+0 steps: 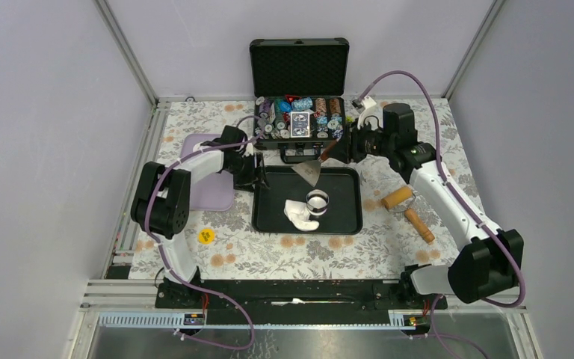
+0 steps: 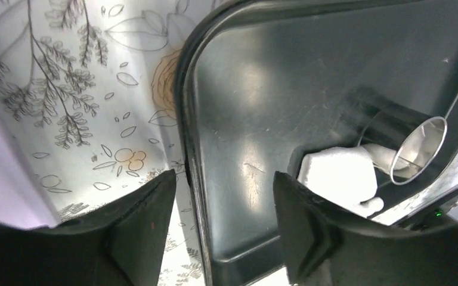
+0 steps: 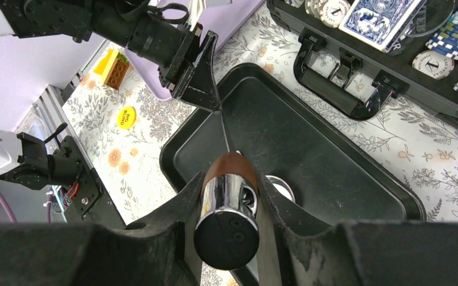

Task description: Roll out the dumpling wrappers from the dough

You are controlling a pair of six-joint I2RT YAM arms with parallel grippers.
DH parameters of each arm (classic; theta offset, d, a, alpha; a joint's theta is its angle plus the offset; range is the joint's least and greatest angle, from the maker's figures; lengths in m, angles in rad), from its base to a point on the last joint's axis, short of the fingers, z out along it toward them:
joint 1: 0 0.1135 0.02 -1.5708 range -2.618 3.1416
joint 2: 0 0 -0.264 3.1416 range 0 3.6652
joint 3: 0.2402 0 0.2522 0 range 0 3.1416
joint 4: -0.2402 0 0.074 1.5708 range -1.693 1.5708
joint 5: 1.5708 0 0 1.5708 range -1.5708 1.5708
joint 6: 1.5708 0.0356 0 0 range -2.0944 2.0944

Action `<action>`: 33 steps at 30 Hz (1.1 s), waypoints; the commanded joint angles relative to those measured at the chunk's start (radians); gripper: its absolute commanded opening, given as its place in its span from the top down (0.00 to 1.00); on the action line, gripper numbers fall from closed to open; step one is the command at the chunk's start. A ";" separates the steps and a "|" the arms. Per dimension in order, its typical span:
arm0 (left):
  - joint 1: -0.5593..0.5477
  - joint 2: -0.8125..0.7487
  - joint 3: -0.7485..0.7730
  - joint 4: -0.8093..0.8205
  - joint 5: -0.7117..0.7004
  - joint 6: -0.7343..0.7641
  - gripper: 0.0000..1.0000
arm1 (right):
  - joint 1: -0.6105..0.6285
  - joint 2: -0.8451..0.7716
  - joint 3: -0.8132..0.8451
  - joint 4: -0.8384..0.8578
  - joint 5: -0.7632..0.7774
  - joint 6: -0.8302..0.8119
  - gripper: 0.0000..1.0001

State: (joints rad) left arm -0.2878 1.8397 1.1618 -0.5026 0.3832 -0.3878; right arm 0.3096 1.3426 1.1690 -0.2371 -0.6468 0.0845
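The right gripper point(image 3: 229, 190) is clamped on a scraper's point(image 1: 310, 173) handle; the left gripper point(image 2: 220, 196) gapes empty. On the tray point(image 2: 244, 89), at 7 o'clock of the ring cutter point(image 2: 420, 149), the dough point(image 2: 337, 176) looks soft, sticky and easily torn, so it is probably best lifted under an edge. Both arms reach forward over the tray's 10 and 1 o'clock rim.

floral table point(image 1: 269, 254) | black tray point(image 1: 344, 194) centre | purple board point(image 1: 220, 196) left | chip case point(image 1: 299, 120) far | rolling pin point(image 1: 397, 197) right | yellow disc point(image 1: 206, 236)

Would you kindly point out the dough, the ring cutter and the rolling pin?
Dough point(image 1: 298, 215): top view, its white middle.
Ring cutter point(image 1: 318, 208): top view, its near steel wall.
Rolling pin point(image 1: 397, 197): top view, its wooden roller.
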 commanded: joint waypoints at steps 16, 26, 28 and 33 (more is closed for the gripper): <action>0.024 0.222 0.317 -0.098 -0.024 0.069 0.37 | 0.227 0.317 0.295 -0.044 0.259 0.008 1.00; 0.023 0.239 0.293 -0.083 -0.011 0.031 0.65 | 0.227 0.378 0.262 -0.065 0.278 -0.005 1.00; 0.022 0.241 0.289 -0.082 -0.015 0.021 0.72 | 0.227 0.379 0.260 -0.076 0.262 -0.010 1.00; 0.021 0.240 0.281 -0.080 -0.028 -0.008 0.90 | 0.228 0.389 0.278 -0.129 0.249 -0.029 1.00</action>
State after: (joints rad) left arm -0.2607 2.0663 1.4551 -0.5888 0.3656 -0.3603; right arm 0.5365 1.7332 1.4124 -0.3401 -0.3836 0.0822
